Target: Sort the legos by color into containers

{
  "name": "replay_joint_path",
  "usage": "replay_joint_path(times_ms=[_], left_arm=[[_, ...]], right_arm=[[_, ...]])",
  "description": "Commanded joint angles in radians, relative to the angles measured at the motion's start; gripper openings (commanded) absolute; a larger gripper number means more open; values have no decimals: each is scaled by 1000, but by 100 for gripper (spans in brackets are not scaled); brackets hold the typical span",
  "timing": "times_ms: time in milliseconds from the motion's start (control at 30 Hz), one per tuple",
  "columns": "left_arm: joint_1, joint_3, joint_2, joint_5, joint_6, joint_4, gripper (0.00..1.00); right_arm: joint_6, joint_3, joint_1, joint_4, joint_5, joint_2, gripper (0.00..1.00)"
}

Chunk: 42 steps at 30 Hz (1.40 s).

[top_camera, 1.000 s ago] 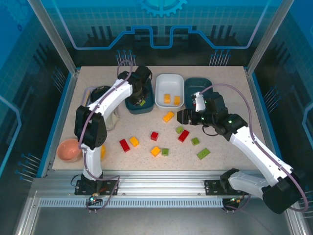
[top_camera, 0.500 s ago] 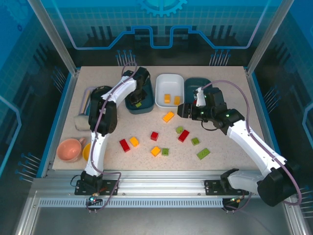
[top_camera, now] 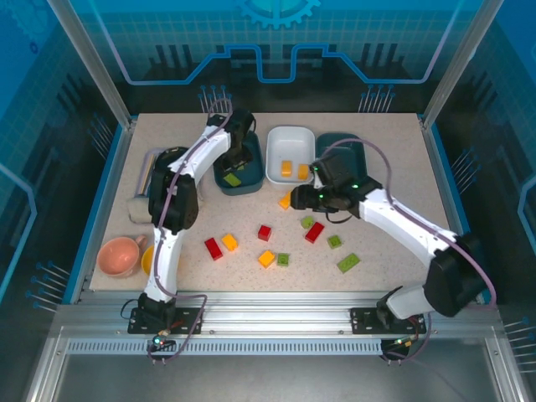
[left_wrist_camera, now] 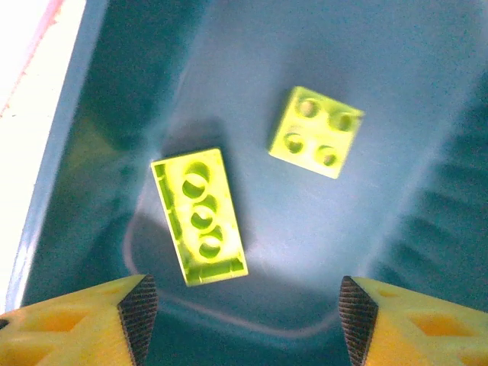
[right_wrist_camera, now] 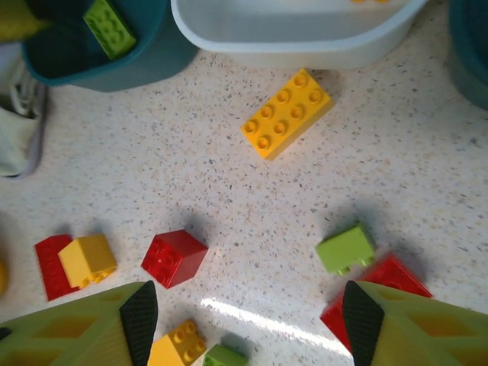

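Two green legos point(left_wrist_camera: 200, 216) in teal tray point(left_wrist_camera: 107, 99)

White tray point(right_wrist_camera: 290, 34) cut off by the right wrist view's top edge.

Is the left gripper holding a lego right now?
No, the left gripper is open and empty above the teal tray, where two green legos lie loose on its floor.

2 white arms point(top_camera: 194, 159) point(top_camera: 402, 222) — yellow-tipped hands point(left_wrist_camera: 244, 320) point(right_wrist_camera: 244, 324)
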Motion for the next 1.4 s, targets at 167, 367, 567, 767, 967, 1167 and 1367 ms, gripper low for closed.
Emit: replay_joint_path(times_ms=[167, 367, 567, 767, 967, 1167, 1367], left_arm=[[-51, -440, -527, 145, 95, 263, 74], [-54, -857, -880, 199, 115, 401, 75], [-54, -1021, -1078, 229, 125, 353, 75], [-54, -1071, -1191, 243, 153, 323, 76], [-52, -1069, -1217, 249, 178, 286, 75], [-52, -1069, -1230, 258, 192, 283, 76], [-53, -1082, -1237, 268, 195, 291, 76]], right_arm=[[208, 207, 160, -60, 305, 285, 77], [341, 351, 198, -121, 426, 469, 85], [420, 420, 192, -173, 478, 580, 91], [431, 399, 185, -100, 485, 617, 87], [411, 402, 164, -46, 474, 667, 81], [408, 375, 137, 3, 463, 680, 67], [397, 361, 131, 20, 441, 688, 48]])
